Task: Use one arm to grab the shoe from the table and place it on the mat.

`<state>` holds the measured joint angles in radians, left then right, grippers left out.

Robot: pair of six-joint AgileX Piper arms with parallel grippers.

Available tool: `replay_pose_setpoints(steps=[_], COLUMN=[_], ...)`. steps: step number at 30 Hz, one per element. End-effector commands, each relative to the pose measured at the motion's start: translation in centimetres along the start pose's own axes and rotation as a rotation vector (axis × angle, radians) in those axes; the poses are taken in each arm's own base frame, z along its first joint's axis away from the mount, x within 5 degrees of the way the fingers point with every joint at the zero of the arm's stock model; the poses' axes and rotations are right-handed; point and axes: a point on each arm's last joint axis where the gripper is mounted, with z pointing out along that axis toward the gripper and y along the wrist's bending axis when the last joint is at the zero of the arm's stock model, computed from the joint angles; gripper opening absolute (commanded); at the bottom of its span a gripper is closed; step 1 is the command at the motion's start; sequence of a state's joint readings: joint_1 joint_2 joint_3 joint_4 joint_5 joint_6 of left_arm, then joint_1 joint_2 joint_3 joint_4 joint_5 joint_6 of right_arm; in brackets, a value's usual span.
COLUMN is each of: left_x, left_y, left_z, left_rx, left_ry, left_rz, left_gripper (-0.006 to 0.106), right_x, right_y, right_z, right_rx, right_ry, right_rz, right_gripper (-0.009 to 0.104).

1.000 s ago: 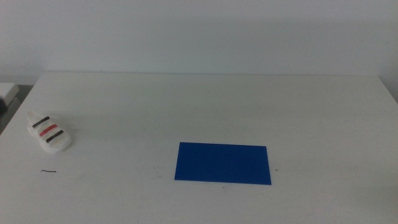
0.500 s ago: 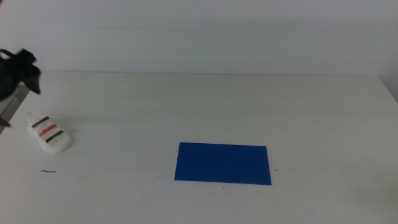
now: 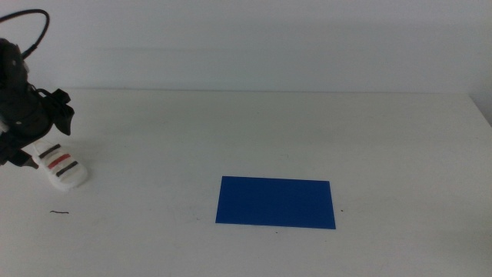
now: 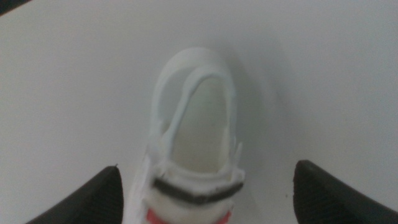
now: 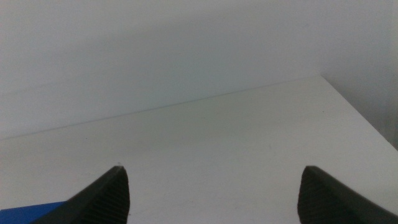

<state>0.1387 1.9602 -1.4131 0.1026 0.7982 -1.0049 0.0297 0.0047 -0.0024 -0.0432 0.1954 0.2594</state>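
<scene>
The left claw (image 4: 205,198) hangs spread wide over the shoe (image 4: 194,149), straddling its width, the shoe's long axis running straight away between the jaws. The shoe lies at the desk's (image 3: 307,131) left edge, well apart from the mat (image 3: 276,203); the right claw (image 5: 211,199), also spread, waits elsewhere.

The left arm (image 3: 27,115) enters at the far left edge of the middle view, dark and bulky, with a black cable looping above it. Its tool (image 4: 205,193) points downward, jaws spread wide apart. The right tool (image 5: 214,193) sits outside the middle view, its jaws likewise parted wide.
</scene>
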Motion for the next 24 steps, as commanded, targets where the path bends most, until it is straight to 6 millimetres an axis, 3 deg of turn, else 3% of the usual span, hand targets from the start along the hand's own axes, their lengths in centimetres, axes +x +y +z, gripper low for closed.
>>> replay_pose_setpoints(steps=[1, 9, 14, 20, 24], left_x=[-0.3, -0.2, 0.1, 0.3, 0.4], left_y=[-0.3, -0.6, -0.8, -0.7, -0.7], left_z=[0.6, 2.6, 3.8, 4.5, 2.5], left_rx=[0.019, 0.037, 0.04, 0.028, 0.026], left_ry=[-0.02, -0.021, -0.014, 0.008, 0.015], left_rz=[0.026, 0.044, 0.043, 0.052, 0.099], left_gripper=[0.093, 0.09, 0.079, 0.05, 0.023], right_x=[0.0, 0.0, 0.0, 0.0, 0.0], right_y=[0.0, 0.0, 0.0, 0.0, 0.0], right_z=[0.0, 0.0, 0.0, 0.0, 0.0], right_rx=[-0.004, -0.004, -0.004, -0.004, -0.004], right_ry=[-0.011, -0.011, -0.011, -0.011, -0.011], right_rz=[-0.01, -0.01, -0.01, -0.01, -0.01], right_gripper=[0.079, 0.079, 0.079, 0.079, 0.079])
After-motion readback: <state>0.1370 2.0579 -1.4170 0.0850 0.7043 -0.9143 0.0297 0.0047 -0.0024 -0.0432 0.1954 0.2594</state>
